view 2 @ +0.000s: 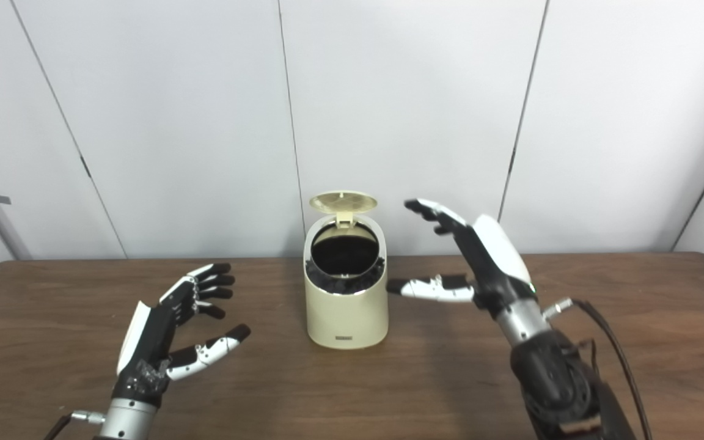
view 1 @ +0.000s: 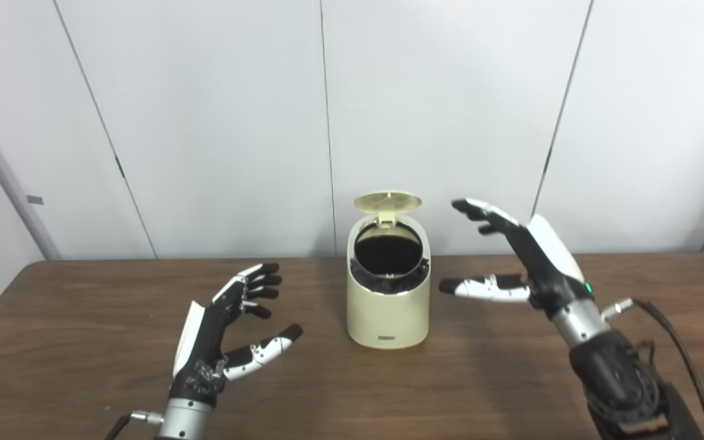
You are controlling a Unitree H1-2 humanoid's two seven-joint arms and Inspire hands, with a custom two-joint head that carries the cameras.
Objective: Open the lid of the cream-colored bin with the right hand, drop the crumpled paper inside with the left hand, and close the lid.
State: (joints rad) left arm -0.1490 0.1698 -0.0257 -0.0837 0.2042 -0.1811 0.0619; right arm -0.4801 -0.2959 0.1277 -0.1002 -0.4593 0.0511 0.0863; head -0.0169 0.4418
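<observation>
A cream-colored bin (view 1: 388,318) stands mid-table with its round lid (view 1: 387,201) flipped up at the back, showing a dark liner inside. My right hand (view 1: 520,256) is raised just right of the bin, open, fingers reaching toward the lid's height, thumb pointing at the bin's side without touching. Left of the bin, low over the table, my left hand (view 1: 230,324) is open and holds nothing. No crumpled paper is visible on the table or in either hand; the bin's inside is too dark to tell.
The brown wooden table (view 1: 83,318) spans the view, with white wall panels (view 1: 205,122) close behind it. A black cable (view 1: 676,342) runs along my right forearm.
</observation>
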